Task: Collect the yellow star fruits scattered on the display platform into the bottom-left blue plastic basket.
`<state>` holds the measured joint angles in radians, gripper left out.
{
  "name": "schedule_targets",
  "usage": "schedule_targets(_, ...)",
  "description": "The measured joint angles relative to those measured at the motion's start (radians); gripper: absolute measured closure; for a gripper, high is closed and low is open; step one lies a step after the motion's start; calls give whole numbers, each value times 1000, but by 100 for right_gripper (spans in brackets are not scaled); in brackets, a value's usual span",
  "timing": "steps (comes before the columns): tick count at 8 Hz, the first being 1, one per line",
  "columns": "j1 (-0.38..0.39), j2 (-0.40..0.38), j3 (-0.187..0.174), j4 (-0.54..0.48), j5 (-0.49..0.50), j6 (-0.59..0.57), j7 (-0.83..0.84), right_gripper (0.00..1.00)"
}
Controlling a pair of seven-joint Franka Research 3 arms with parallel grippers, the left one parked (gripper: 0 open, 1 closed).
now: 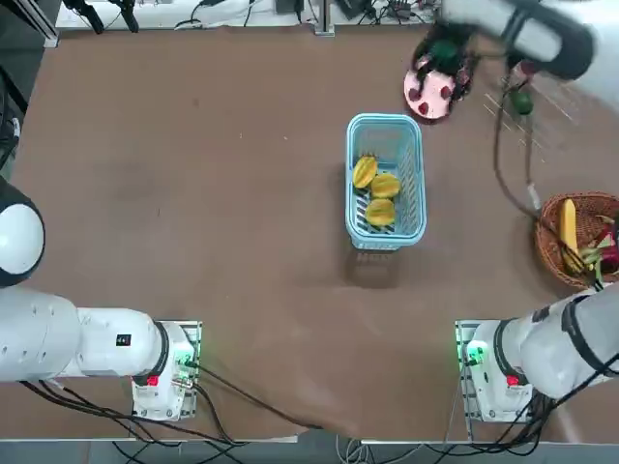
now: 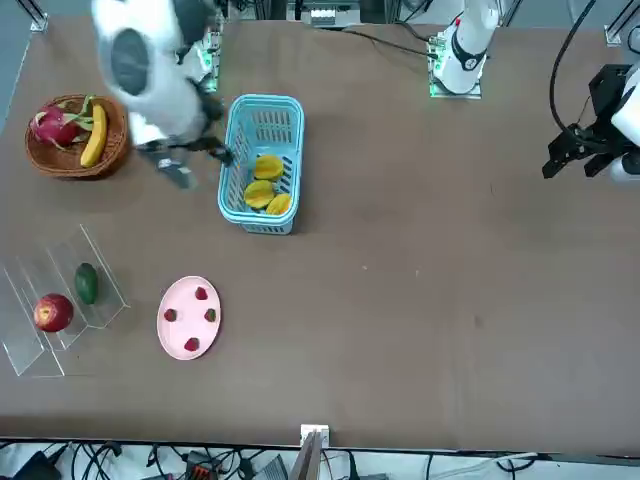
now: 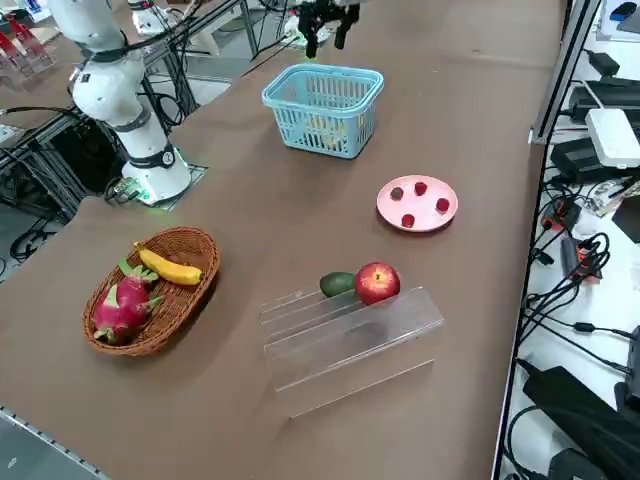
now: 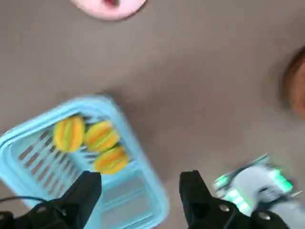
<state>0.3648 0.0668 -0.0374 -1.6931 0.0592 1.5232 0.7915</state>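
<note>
Below and left of the wide-open, empty black tool (image 4: 140, 198), three ridged yellow star fruits (image 1: 381, 213) lay in the light blue slotted plastic basket (image 1: 422, 164). They looked firm but bruisable, best taken across the middle, clear of its raised rim. Rightward, tabletop (image 1: 474, 232) offered room before the round brown wicker basket (image 1: 548, 242).

Brown tabletop (image 1: 242, 261) beside grey floor (image 1: 44, 106)

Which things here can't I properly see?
- Front view: one end of the banana, hidden by dragon fruit leaves.
- Top view: the apple, hidden by the robot's arm.
- Right side view: the star fruits, hidden by the basket's wall.
- Wrist view: most of the pink plate, cut off.
</note>
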Motion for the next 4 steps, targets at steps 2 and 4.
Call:
schedule_targets(2,-183,-7,-8,95,-54,-87,-302,0)
schedule_targets(4,-321,-7,-13,164,-74,-161,-558,0)
